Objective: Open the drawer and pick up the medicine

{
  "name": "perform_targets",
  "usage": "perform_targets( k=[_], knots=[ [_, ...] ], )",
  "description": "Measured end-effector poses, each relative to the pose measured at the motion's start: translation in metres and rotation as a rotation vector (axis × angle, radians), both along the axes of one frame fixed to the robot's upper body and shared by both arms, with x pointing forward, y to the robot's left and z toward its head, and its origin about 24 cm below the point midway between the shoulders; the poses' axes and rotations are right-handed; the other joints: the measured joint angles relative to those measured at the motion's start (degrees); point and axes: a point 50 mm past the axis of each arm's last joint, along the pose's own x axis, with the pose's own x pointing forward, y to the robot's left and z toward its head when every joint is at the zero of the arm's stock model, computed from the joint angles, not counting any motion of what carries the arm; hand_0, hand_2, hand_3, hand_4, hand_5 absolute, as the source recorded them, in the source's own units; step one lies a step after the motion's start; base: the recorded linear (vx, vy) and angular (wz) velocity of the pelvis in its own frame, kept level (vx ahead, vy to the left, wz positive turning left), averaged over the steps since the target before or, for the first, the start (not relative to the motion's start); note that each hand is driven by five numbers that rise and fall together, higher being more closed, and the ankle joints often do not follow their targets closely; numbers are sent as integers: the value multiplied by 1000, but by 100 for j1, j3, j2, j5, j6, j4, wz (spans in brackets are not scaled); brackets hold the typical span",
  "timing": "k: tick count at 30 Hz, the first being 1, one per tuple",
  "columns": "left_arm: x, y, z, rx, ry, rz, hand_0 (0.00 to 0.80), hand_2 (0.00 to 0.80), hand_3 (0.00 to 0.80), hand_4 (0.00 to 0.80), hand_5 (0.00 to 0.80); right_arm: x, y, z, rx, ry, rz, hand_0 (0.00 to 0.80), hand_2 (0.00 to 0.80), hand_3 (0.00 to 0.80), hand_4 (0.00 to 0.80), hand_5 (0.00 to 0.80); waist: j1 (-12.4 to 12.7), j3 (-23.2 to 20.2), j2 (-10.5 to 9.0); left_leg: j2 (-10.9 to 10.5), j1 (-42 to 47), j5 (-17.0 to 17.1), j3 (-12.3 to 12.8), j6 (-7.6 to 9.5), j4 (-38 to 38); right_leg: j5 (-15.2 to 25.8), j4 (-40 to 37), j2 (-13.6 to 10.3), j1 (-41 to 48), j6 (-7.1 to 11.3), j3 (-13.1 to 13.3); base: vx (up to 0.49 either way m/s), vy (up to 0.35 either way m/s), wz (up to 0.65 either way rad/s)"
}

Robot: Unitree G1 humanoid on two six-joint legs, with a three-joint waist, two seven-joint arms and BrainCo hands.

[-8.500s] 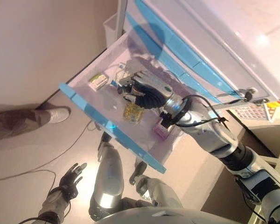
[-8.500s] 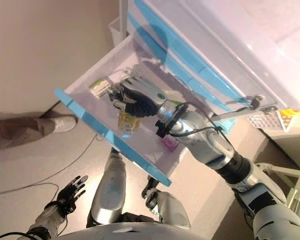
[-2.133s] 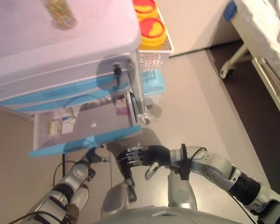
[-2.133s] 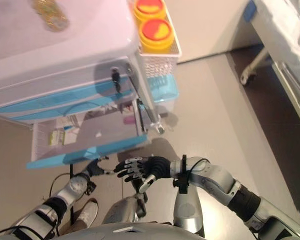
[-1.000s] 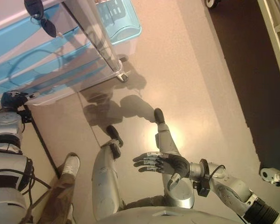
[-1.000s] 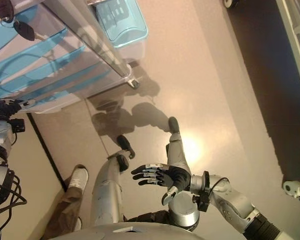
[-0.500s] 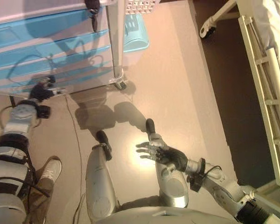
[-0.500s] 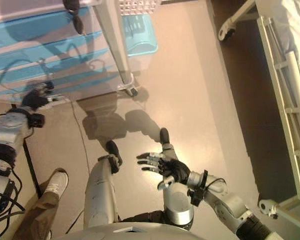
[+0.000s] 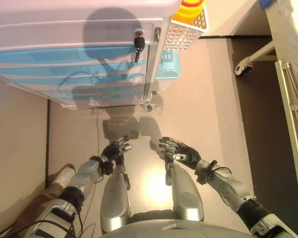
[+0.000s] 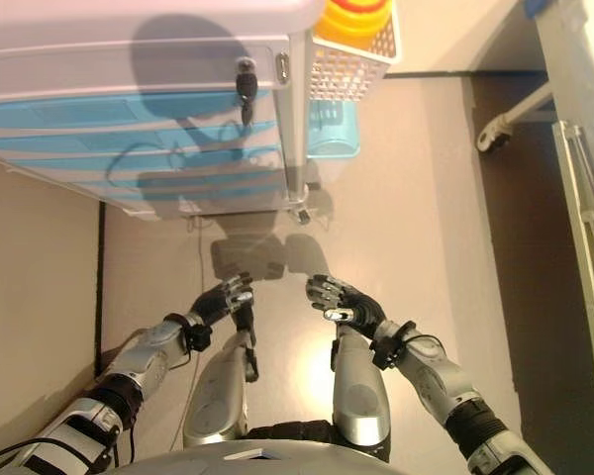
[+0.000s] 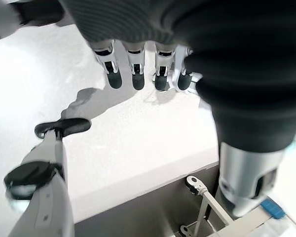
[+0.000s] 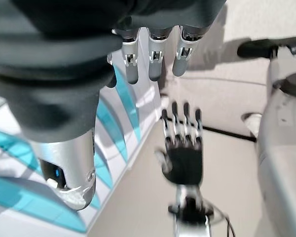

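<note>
Left eye view gives me the cabinet [image 9: 79, 54] with its blue drawers [image 9: 69, 74] all flush, so the medicine, which I can't see anywhere, is presumably inside; both arms hang low over the floor [image 9: 203, 99], well short of any drawer front, and are still moving. Left wrist view shows my left robot hand [image 11: 138, 74] released, fingers straight, holding nothing. Right wrist view shows the right robot hand [image 12: 153, 59] equally slack and empty, looking across at the left one beside the blue fronts.
</note>
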Motion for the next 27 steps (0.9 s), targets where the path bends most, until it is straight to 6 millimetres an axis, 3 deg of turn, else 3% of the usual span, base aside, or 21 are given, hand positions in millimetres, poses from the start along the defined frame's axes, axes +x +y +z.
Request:
perform_targets(
  k=[3,5,12,18,22,27],
  knots=[
    [-29,-15,-21,-73,106,-7,0,0,0,0,0,-17,-11,-28,-54,131,-79,0,0,0,0,0,68,-647,288,-13,194,4,-3,-6,-156,-23,-183,5,222,19,-44,108,-44,8],
    [-47,-23,-32,-114,168,1,0,0,0,0,0,-29,-14,-42,-70,199,-104,0,0,0,0,0,69,-1014,382,-15,309,2,-7,-6,-213,-26,-330,23,414,17,-131,99,-21,12],
    [-78,-33,-53,-164,295,17,0,0,0,0,0,-60,-8,-72,-93,358,-119,0,0,0,0,0,132,-1885,306,32,451,-7,-119,9,-379,-55,-518,102,632,7,-246,22,4,8],
    [-101,-21,-70,-124,408,43,0,0,0,0,0,-86,-10,-95,-129,512,-142,0,0,0,0,0,282,-2177,213,11,587,4,-153,7,-447,-68,-613,82,804,-14,-304,9,33,5],
    [-117,-19,-77,-131,461,51,0,0,0,0,0,-94,-12,-101,-133,555,-160,0,0,0,0,0,323,-2311,251,8,759,19,-144,19,-576,-57,-722,86,949,0,-303,-7,36,1],
    [-123,-20,-79,-151,478,41,0,0,0,0,0,-99,-14,-105,-136,586,-179,0,0,0,0,0,367,-2450,273,-1,853,52,-145,-29,-667,-4,-882,103,1084,-12,-324,-15,28,1]
  ],
)
